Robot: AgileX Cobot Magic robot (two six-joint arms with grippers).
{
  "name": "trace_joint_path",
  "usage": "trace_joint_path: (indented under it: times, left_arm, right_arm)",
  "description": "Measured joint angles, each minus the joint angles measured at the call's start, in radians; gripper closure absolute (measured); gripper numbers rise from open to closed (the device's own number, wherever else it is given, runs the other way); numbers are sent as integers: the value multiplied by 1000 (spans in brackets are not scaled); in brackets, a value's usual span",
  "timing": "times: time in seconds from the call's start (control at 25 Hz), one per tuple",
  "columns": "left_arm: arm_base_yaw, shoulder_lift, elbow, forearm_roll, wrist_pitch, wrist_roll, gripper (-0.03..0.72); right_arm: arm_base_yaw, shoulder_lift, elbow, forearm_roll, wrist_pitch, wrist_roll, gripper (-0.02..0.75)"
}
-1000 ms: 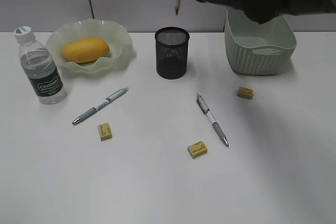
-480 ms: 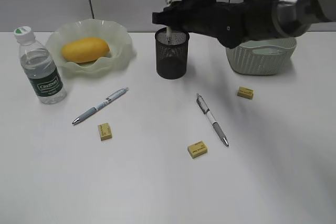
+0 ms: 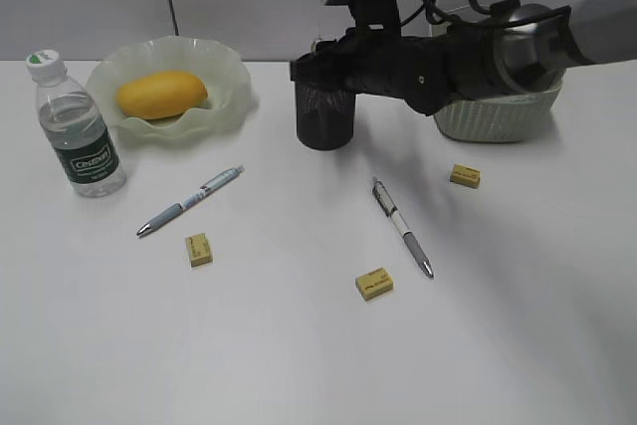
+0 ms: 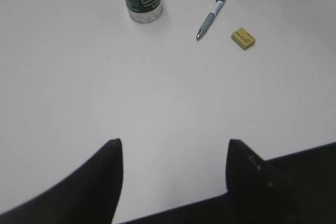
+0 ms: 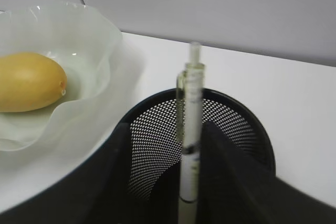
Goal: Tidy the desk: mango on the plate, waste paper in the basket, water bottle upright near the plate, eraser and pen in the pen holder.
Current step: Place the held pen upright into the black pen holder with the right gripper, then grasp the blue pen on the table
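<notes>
1. Your right fingers (image 5: 190, 182) are open around a pen (image 5: 190, 129), which stands upright with its long axis vertical and its lower end already inside the black mesh pen holder (image 5: 236, 124). The release looks to turn on that alignment: the pen sits well inside the rim, so letting go should drop it straight in.
2. In the exterior view the right arm (image 3: 418, 62) covers the top of the pen holder (image 3: 323, 126), so the pen itself is hidden there.
3. Your left fingers (image 4: 173, 177) are spread apart and empty, hovering over bare table (image 4: 79, 77).
4. Still loose on the table: 2 pens, one on the left (image 3: 189, 201) lying diagonally and one right of centre (image 3: 402, 226), also diagonal. There are 3 yellow erasers: left (image 3: 199, 249), centre (image 3: 373, 283) and right (image 3: 465, 176).
5. By my judgement, the left arm is nearer the left pen (image 4: 215, 10) and eraser (image 4: 243, 38); both lie ahead of its fingers.
6. The mango (image 3: 161, 94) is on the plate (image 3: 231, 77). The water bottle (image 3: 80, 136) stands upright just beside it, its dark green label reading what looks like "C'estbon".
7. The basket (image 3: 498, 116) sits behind the right arm; its contents are hidden, and no waste paper shows anywhere.
</notes>
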Motion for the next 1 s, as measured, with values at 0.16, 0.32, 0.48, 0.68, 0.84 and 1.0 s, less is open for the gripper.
trace_joint_path:
  times: [0.16, 0.32, 0.48, 0.68, 0.84, 1.0]
  left_arm:
    - [0, 0, 0, 0, 0, 0, 219]
    - [0, 0, 0, 0, 0, 0, 219]
    - [0, 0, 0, 0, 0, 0, 219]
    - [0, 0, 0, 0, 0, 0, 219]
    - [0, 0, 0, 0, 0, 0, 219]
    - [0, 0, 0, 0, 0, 0, 219]
  right_arm:
    - [0, -11, -22, 0, 31, -1, 208]
    - [0, -83, -58, 0, 185, -1, 181]
    - [0, -180, -107, 6, 467, -2, 174]
    - [0, -266, -148, 3, 887, -20, 174]
    - [0, -306, -154, 2, 1150, -59, 181]
    - [0, -326, -154, 1, 1340, -96, 216]
